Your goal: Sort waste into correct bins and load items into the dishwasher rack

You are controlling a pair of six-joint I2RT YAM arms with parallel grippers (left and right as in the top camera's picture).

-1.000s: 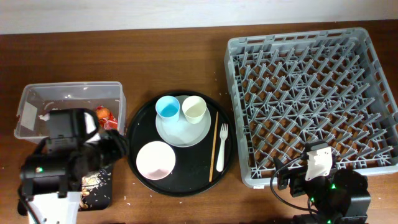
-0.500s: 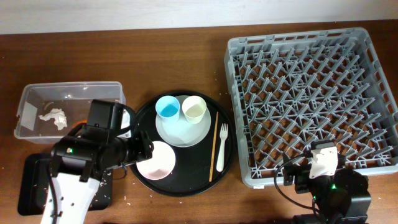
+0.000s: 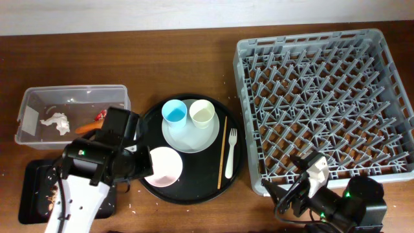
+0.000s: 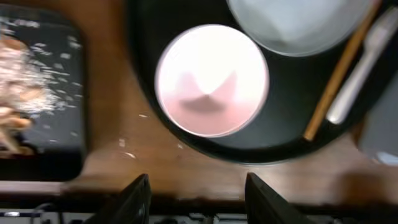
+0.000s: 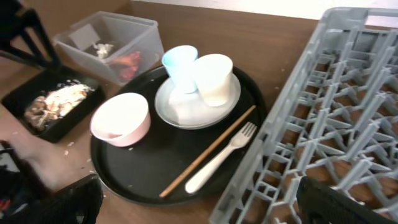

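Note:
My left gripper (image 4: 198,202) hangs open and empty over the round tray's rim just short of the pinkish-white bowl (image 4: 211,79), beside the bowl (image 3: 163,166) on its left. The right gripper (image 5: 199,211) is wide open, above the dishwasher rack's (image 3: 323,103) front left corner. Blue cup (image 3: 174,112) and cream cup (image 3: 202,113) stand on the plate (image 3: 194,139). Chopstick (image 3: 222,155) and fork (image 3: 230,153) lie right of it. The clear tub (image 3: 29,103) holds tissue (image 3: 55,122), carrot (image 3: 87,128) and red wrapper (image 3: 101,115). Scraps (image 3: 50,191) lie in the black tray (image 3: 32,200).
Bowl, plate, cups, fork and chopstick all sit on a large round black tray (image 3: 194,184) between the tub and the rack. Crumbs dot the wooden table (image 3: 194,58) near the black tray. My left arm (image 3: 84,168) covers part of that tray.
My left arm swung right from over the tub and black tray to the bowl's left side, its jaws narrowing a little. The right gripper tipped and reached left toward the round tray.

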